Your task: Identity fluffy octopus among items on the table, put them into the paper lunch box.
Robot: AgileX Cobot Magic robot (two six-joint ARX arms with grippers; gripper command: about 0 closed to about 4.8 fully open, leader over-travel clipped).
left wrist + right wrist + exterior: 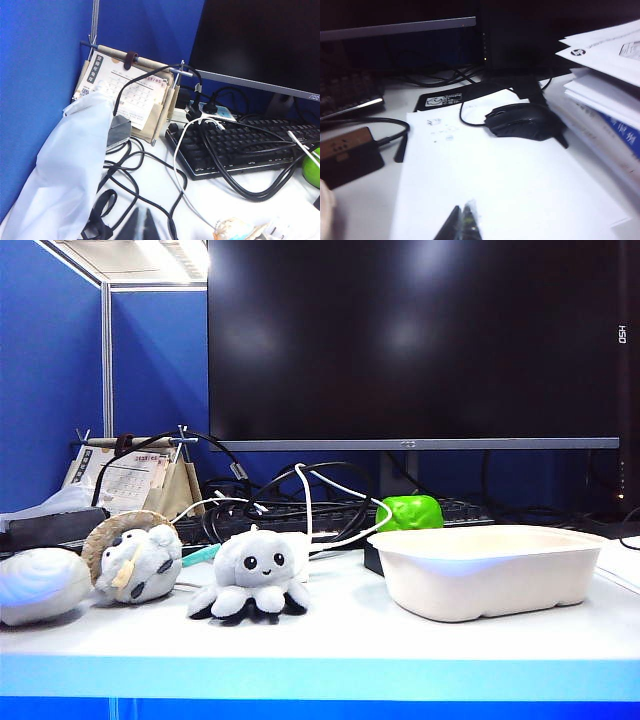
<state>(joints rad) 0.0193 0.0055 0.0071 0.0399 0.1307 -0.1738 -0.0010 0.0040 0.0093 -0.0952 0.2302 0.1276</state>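
Two grippers are held in front of the work area, and neither appears in the exterior view. The left gripper (pixel 141 226) points toward a tangle of black cables (pixel 150 175) near a keyboard (pixel 240 147) and a desk calendar (pixel 127 95); its dark fingertips meet with no visible gap and hold nothing. The right gripper (pixel 461 224) points toward a white sheet of paper (pixel 485 175) near a black mouse (pixel 522 121); its fingers are together and empty.

Task step in hand: identification, with no approach begun. The fluffy octopus (pixel 252 585) sits upright near the front edge of the table (pixel 330 650), left of centre. The paper lunch box (pixel 490 570) stands to its right, apart from it, and appears empty. A hooded plush animal (pixel 135 558) and a white ribbed plush (pixel 40 585) lie further left and are not targets.

Next move, as judged: the left arm, being on the nearer side, must advance toward the octopus, part its fingers, descend over the round head, close gently on the soft body, then carry it right over the box rim.
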